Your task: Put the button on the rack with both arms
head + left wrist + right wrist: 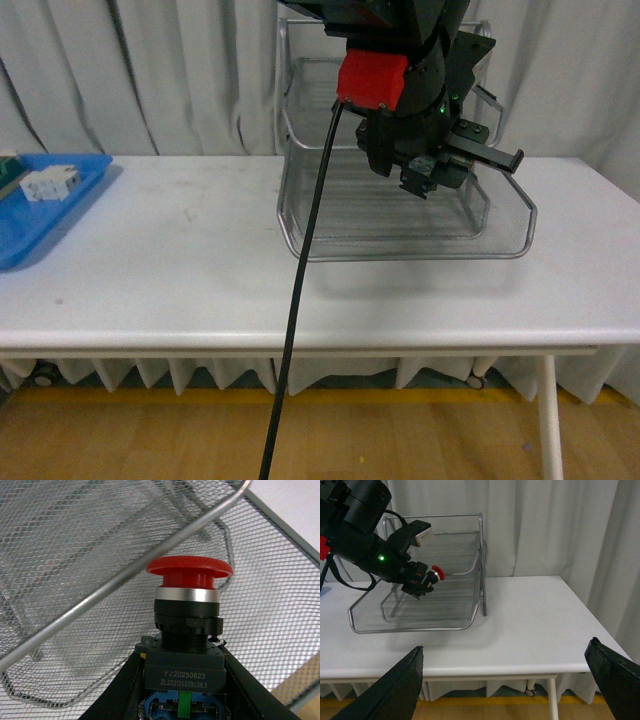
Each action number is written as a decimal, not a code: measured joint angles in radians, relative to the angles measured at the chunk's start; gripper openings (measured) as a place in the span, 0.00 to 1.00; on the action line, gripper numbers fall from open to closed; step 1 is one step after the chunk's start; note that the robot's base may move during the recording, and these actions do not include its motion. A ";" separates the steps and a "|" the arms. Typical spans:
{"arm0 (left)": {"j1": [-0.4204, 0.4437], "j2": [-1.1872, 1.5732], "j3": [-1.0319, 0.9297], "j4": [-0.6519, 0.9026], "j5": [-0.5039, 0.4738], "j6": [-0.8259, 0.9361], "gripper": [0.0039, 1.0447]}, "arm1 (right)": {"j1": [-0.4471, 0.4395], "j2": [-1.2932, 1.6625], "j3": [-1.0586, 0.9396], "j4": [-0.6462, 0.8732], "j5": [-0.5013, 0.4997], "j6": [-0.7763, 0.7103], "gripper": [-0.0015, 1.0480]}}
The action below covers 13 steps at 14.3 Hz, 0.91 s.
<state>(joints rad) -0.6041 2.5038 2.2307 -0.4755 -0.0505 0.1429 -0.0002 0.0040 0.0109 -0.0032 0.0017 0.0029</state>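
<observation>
The left pincer (182, 666) is clamped on the black body of the button (189, 572). It holds the button in the air over the bottom tray of the rack (505, 215), with the red cap pointing toward the rack's far side. The rack stands right of centre on the white tabletop (180, 260), and the right pincer (506, 645) hangs spread wide and empty, well apart to the rack's right.
</observation>
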 joint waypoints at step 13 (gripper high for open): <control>0.036 -0.293 -0.331 0.140 0.063 -0.037 0.94 | 0.000 0.000 0.000 0.000 0.000 0.000 0.94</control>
<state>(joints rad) -0.5682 2.2112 1.8999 -0.3351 0.0124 0.1055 -0.0002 0.0040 0.0109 -0.0032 0.0017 0.0029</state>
